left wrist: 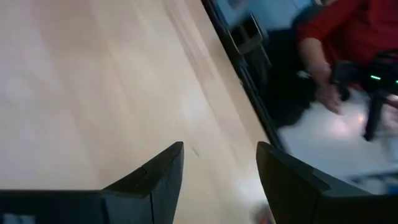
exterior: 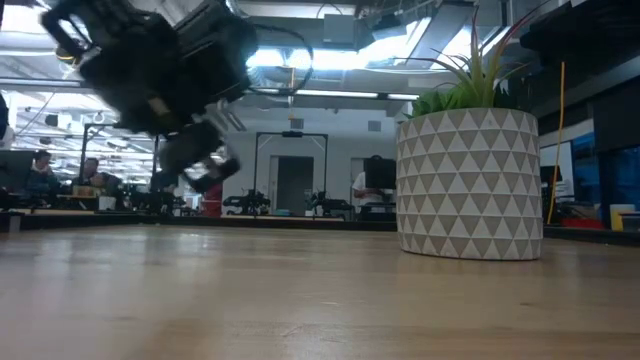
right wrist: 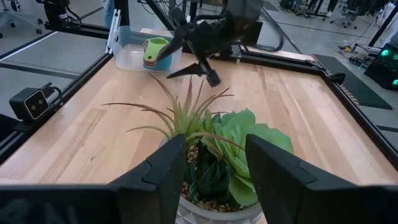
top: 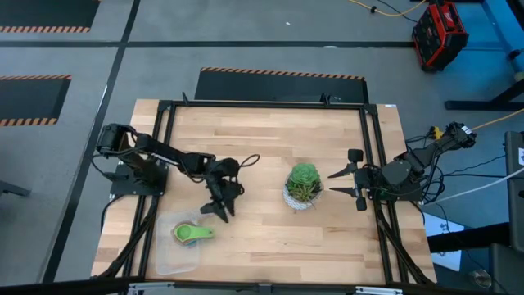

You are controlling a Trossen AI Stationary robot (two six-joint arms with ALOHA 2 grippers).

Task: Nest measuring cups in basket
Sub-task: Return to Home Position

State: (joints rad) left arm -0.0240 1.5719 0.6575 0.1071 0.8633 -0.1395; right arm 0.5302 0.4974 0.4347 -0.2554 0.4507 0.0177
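Saw measuring cups (top: 193, 233) nested as one stack inside basket (top: 176, 260), green on top, maybe blue beneath, hard to tell. Located basket on worktop (top: 262, 139), lower left in high view. Found left hand (top: 217, 211) hanging above worktop, just beside basket's far right corner, fingers spread, gripping nothing. Found right hand (top: 332, 183) at worktop's right edge, fingers spread wide, empty, pointed at potted plant (top: 304, 184) close by. Noted plant upright mid-worktop, well apart from basket. Spotted person (left wrist: 348, 37) in red sleeve beyond worktop in left wrist view.
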